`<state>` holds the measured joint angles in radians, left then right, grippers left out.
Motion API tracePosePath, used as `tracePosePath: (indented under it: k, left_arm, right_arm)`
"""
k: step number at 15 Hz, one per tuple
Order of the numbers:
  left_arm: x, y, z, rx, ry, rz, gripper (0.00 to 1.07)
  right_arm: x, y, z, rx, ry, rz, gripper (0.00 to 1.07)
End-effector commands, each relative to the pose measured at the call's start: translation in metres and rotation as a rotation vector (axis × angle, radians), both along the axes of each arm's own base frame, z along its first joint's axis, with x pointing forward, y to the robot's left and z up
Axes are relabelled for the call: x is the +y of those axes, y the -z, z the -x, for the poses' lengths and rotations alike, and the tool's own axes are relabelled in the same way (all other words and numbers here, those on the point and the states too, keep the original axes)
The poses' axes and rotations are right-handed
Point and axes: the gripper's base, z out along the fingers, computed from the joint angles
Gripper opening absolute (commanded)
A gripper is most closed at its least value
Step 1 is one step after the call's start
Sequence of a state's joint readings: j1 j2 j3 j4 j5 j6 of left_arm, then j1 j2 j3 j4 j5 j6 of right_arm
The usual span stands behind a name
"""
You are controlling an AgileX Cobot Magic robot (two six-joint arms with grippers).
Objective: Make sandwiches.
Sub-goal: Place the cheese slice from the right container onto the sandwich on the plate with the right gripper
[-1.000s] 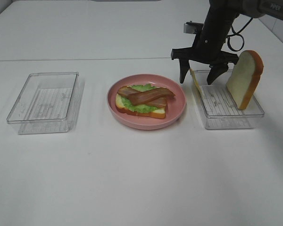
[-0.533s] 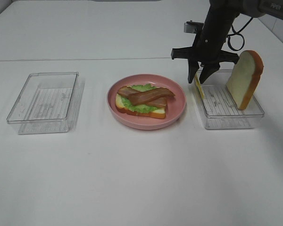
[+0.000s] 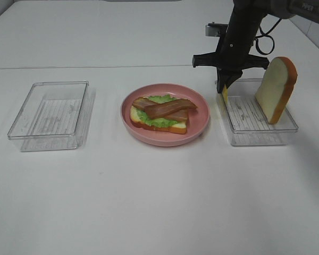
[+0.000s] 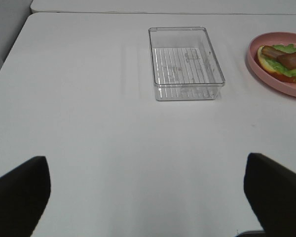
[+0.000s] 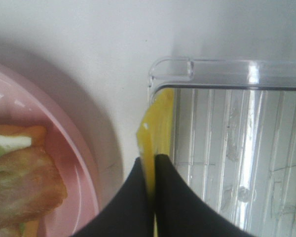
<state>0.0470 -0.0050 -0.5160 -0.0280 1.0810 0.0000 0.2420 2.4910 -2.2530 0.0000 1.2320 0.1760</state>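
Observation:
On the pink plate (image 3: 198,123) lies an open sandwich (image 3: 159,112): a bread slice with green lettuce and brown bacon strips on top. My right gripper (image 3: 224,88) hangs over the near-plate wall of the right tray (image 3: 258,137), shut on the yellow cheese square (image 3: 224,96), which stands on edge against that wall. The right wrist view shows the cheese (image 5: 155,123) pinched between the black fingertips (image 5: 133,197). A second bread slice (image 3: 276,89) leans upright in the same tray. My left gripper (image 4: 148,197) is open over bare table, nothing between its fingers (image 4: 17,190).
A clear plastic tray (image 3: 50,114) with nothing in it sits to the left of the plate; in the left wrist view this tray (image 4: 185,61) is ahead of the left gripper. White table spreads in front of the plate and trays.
My right gripper's fingers have closed from wide open onto the cheese square at the tray's wall. The left gripper, plate and bread have not moved.

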Motion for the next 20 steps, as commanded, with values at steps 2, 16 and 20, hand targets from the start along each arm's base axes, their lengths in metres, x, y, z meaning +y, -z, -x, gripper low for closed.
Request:
tracePosePath:
  k: [2, 16, 20]
  left_arm:
    - [-0.001, -0.001, 0.002, -0.028, -0.001, 0.013, 1.0]
    - [-0.001, -0.001, 0.002, -0.028, -0.001, 0.013, 1.0]
    - [-0.001, -0.001, 0.002, -0.028, -0.001, 0.013, 1.0]
  right_arm:
    - [-0.009, -0.02, 0.005, 0.033, 0.011, 0.046, 0.0]
    - [0.001, -0.095, 0.022, -0.075, 0.012, -0.124, 0.0]
    - [0.017, -0.11, 0.03, -0.082, -0.012, -0.218, 0.0]
